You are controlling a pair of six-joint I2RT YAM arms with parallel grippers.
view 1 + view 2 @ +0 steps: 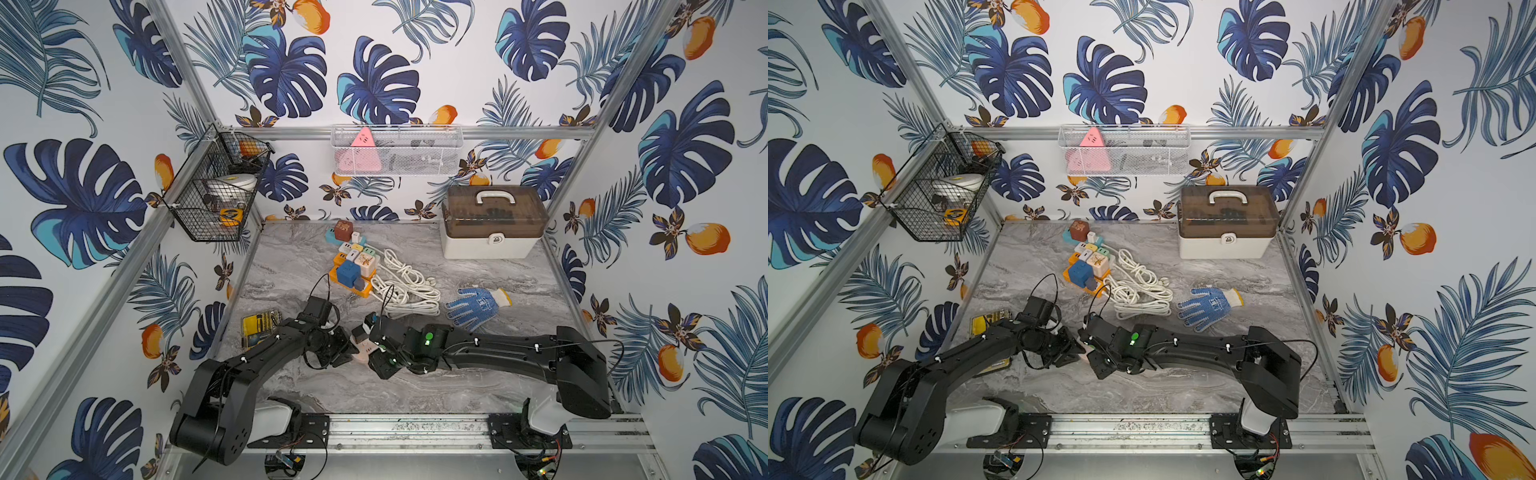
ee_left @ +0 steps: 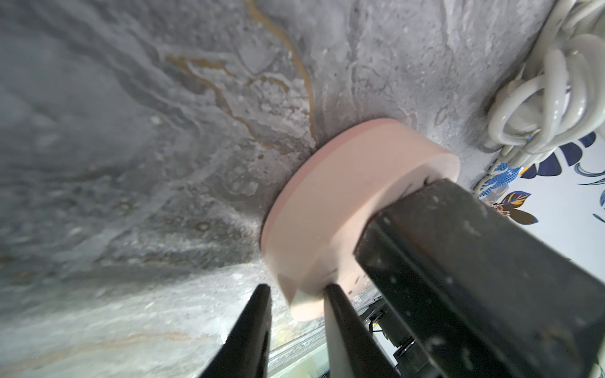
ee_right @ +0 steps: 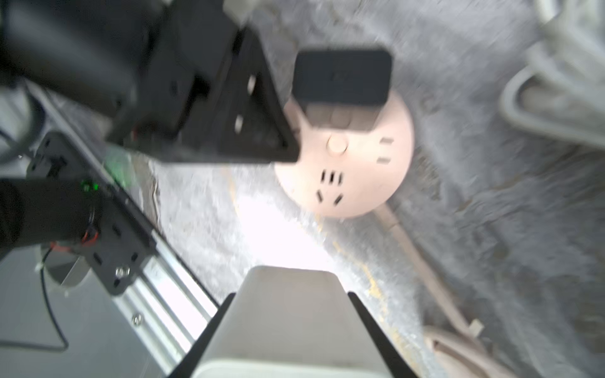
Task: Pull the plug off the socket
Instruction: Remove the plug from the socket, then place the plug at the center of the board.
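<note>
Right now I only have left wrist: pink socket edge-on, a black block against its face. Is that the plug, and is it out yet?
Observer: Not out. In the right wrist view the black plug stands on the socket face with no prongs showing, though the picture is blurred.
Operator: Anything else plugged in?
Observer: No. The rest of the face shows only bare slots.
Operator: Right arm free to pull?
Observer: No. The right gripper is off the socket, closed on a pale block.
</note>
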